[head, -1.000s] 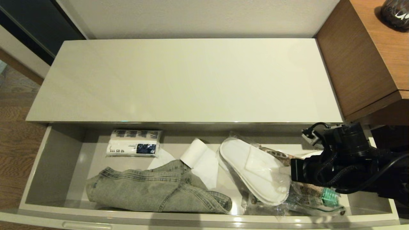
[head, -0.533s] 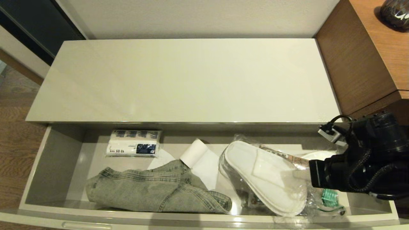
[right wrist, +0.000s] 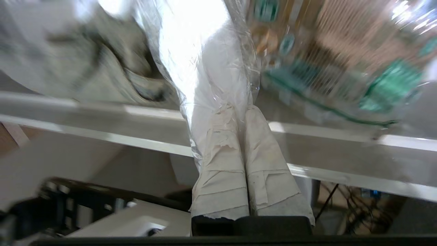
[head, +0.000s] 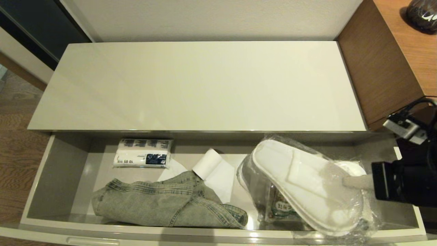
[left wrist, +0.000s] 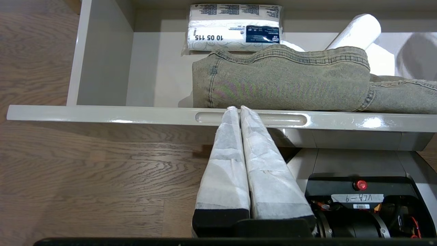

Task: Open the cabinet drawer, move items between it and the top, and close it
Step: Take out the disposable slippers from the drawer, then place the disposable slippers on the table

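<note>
Long glossy cream-white top (head: 198, 85) of the cabinet, bare, directly behind the drawer. Cabinet drawer (head: 58, 171) pulled fully out, front edge nearest the robot. Faded denim jeans (head: 164, 201) crumpled against the drawer's front wall, left of centre. Clear-wrapped white slippers (head: 307, 184) at the drawer's right end, tilted and lifted off the floor there, a printed packet (head: 280, 206) showing beneath. Tissue pack (head: 143, 153) against the drawer's back wall, left of centre; white paper roll (head: 206, 164) just behind the jeans. Right claw (head: 355, 181) over the drawer's right end, clenched on the slippers' wrapping. Left claw (left wrist: 239, 112) outside the drawer, clamped together with nothing between, tips level with the front's recessed handle (left wrist: 252, 119).
</note>
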### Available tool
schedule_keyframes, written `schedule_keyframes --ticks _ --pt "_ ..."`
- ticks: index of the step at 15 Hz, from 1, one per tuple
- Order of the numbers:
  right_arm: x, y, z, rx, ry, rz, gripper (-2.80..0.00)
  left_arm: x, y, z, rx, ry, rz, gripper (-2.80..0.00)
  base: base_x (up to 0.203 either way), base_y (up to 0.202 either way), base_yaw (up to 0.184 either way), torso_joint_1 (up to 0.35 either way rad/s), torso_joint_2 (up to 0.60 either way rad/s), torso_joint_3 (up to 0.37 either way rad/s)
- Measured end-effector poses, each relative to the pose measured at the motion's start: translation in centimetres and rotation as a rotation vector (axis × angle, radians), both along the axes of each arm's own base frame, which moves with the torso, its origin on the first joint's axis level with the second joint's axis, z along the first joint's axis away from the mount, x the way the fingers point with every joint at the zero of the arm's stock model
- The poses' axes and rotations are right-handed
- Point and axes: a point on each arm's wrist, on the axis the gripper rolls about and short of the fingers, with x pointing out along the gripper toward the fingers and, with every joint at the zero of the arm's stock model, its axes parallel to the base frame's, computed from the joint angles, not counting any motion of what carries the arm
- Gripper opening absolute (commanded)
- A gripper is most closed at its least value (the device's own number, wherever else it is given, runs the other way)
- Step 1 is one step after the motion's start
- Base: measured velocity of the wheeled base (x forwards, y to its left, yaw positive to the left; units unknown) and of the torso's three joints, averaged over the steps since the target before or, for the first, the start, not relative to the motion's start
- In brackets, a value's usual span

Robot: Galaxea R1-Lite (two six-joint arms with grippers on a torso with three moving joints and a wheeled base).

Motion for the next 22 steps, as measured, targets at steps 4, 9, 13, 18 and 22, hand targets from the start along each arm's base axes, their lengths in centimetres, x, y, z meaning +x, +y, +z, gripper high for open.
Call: schedule_keyframes --ticks 4,9,13,18,22 --pt "-1.6 -1.1 6.7 0.015 -0.126 -0.082 -2.80 0.0 0.0 0.0 0.000 0.000 0.000 -2.80 0.000 0.000 0.000 0.000 0.00 0.000" --pt "-4.3 -2.8 12.8 -0.007 -0.211 -0.154 -2.80 0.0 0.0 0.0 0.000 0.000 0.000 -2.80 0.000 0.000 0.000 0.000 0.00 0.000" --pt "-6.1 -4.0 14.8 -0.062 -0.255 -0.173 -2.80 0.0 0.0 0.0 0.000 0.000 0.000 -2.80 0.000 0.000 0.000 0.000 0.00 0.000" --pt "-4.1 -3.3 15.6 -0.163 -0.354 -0.312 -2.80 0.0 0.0 0.0 0.000 0.000 0.000 -2.80 0.000 0.000 0.000 0.000 0.00 0.000" --pt "3.7 -0.9 13.3 -0.298 -0.389 -0.423 -2.80 0.0 0.0 0.0 0.000 0.000 0.000 -2.80 0.000 0.000 0.000 0.000 0.00 0.000"
